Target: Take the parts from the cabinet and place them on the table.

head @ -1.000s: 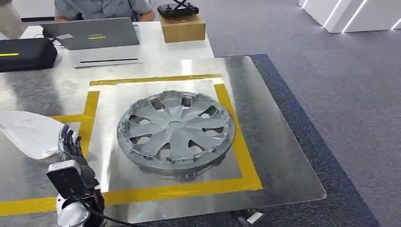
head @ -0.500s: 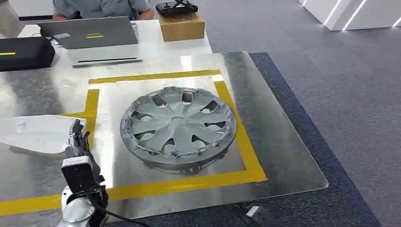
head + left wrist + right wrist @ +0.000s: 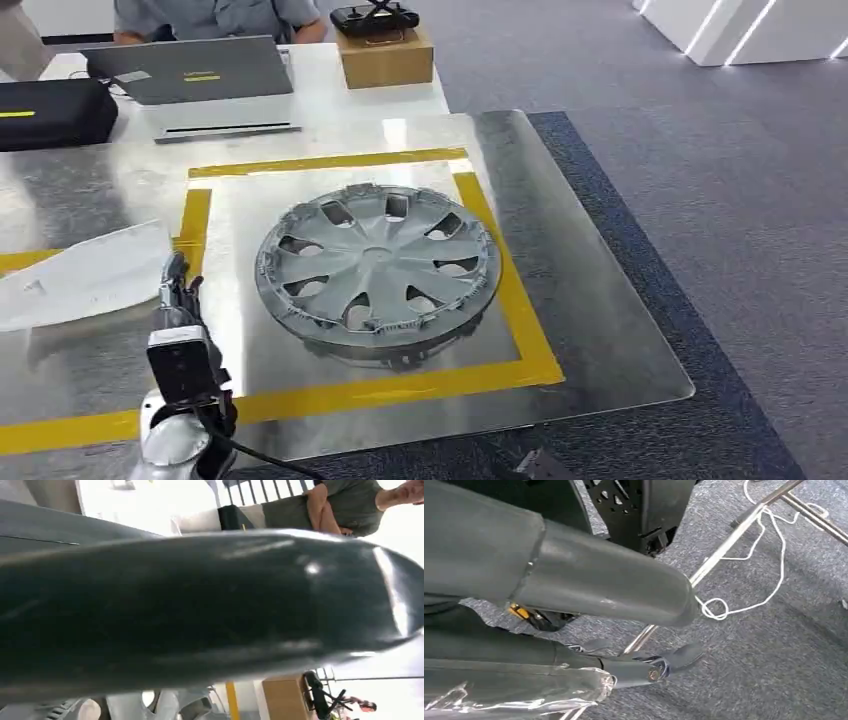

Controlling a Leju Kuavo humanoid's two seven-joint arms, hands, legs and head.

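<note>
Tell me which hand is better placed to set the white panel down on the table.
Left. The left hand is over the shiny metal table at the edge of the white curved panel. The right hand hangs toward the carpet.

Left hand [image 3: 178, 300] reaches forward, fingers gripping; right hand [image 3: 574, 587] hangs down, holding nothing.
</note>
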